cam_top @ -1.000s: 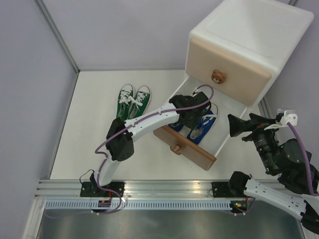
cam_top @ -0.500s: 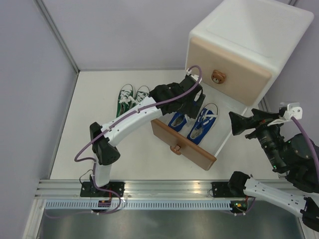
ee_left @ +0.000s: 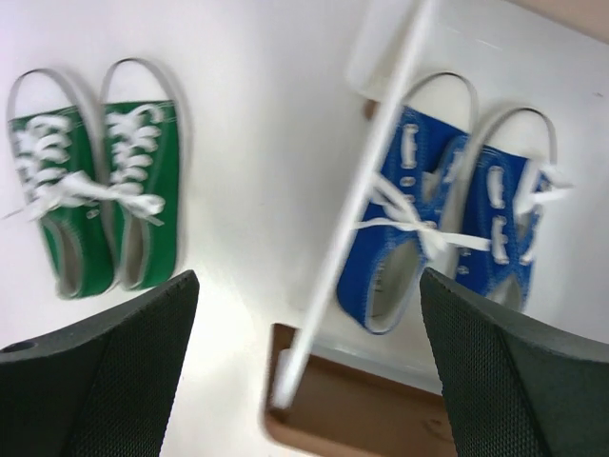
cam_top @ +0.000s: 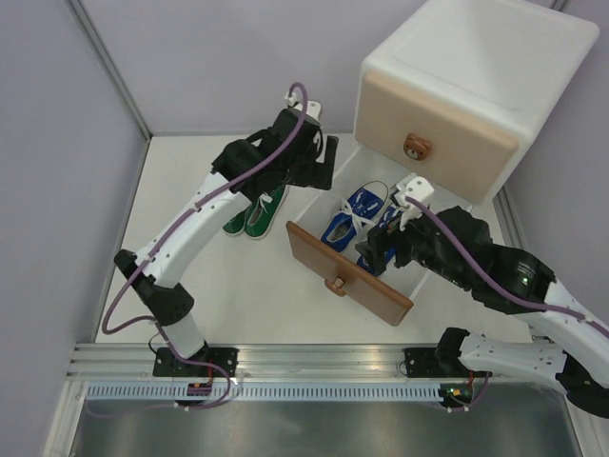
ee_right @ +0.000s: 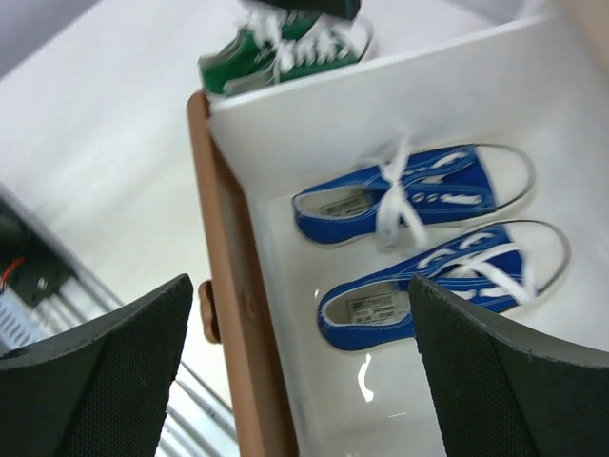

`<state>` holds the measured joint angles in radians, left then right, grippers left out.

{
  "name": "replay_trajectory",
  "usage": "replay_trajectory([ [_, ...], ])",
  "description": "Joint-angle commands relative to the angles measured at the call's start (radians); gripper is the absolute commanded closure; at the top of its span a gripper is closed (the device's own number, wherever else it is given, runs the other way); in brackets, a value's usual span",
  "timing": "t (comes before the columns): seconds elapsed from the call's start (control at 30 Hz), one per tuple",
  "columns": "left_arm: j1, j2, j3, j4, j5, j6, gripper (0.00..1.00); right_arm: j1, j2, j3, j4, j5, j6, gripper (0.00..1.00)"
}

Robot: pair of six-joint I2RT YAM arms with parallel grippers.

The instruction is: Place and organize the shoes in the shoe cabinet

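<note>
My left hand [ee_left: 306,286] hovers with fingers spread wide, holding nothing; the green pair [ee_left: 95,205] sits on the surface [ee_left: 257,143] below it, off to one side. My right hand [ee_right: 300,286], also parted and empty, hangs directly above the blue pair [ee_right: 419,248], which lies side by side in the pulled-out brown drawer [ee_right: 238,324] of the cabinet [cam_top: 476,67]

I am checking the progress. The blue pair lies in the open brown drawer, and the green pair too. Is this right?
Not fully. The blue pair lies in the open brown drawer, but the green pair lies outside it, on the table, as the left wrist view shows.
</note>
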<state>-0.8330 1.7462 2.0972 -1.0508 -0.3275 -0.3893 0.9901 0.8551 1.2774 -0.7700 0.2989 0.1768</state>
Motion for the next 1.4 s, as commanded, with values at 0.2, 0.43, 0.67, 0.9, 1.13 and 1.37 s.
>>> replay_trajectory([
  [0.2,0.234,-0.29,-0.304,0.004,0.002,-0.034,0.0,-0.001,0.116,-0.026,-0.048,-0.258,-0.034,0.02],
  [0.43,0.296,-0.522,-0.693,0.136,-0.028,-0.056,0.0,-0.001,0.165,-0.115,-0.026,-0.216,-0.022,0.02],
  [0.67,0.298,-0.741,-1.003,0.228,-0.131,-0.08,0.0,-0.001,0.183,-0.084,-0.089,-0.017,-0.026,0.02],
  [0.9,0.298,-0.915,-1.203,0.296,-0.165,-0.091,0.0,-0.001,0.197,-0.013,-0.196,0.224,-0.02,0.02],
  [1.13,0.298,-0.993,-1.319,0.362,-0.183,-0.071,0.0,-0.001,0.188,0.022,-0.169,0.325,0.006,0.02],
  [1.37,0.298,-1.016,-1.358,0.417,-0.171,-0.048,0.0,-0.001,0.217,0.033,-0.158,0.46,-0.025,0.02],
])
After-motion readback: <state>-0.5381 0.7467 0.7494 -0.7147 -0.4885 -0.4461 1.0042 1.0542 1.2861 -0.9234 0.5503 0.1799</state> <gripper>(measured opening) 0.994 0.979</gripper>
